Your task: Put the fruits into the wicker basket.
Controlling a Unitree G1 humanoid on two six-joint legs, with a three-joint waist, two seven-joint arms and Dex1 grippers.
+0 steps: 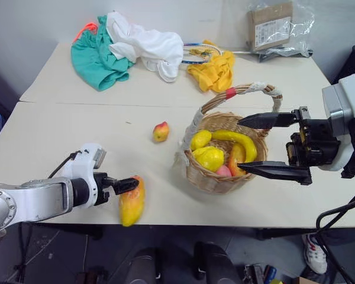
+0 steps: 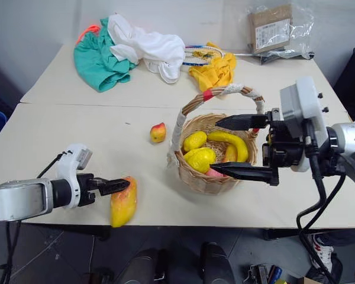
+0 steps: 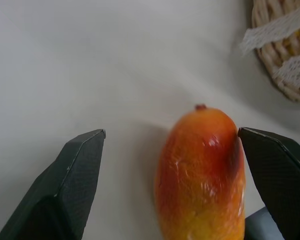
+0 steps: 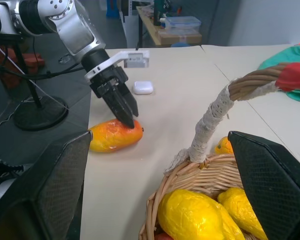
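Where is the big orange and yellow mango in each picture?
Left eye view: mango at the table's near edge, at the left gripper.
Right eye view: same spot, left of the wicker basket.
Left wrist view: between the open black fingers.
Right wrist view: on the table under the left gripper.
Shared landmark: the wicker basket.

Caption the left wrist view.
Open left gripper straddling the mango on the table, wicker basket beyond.
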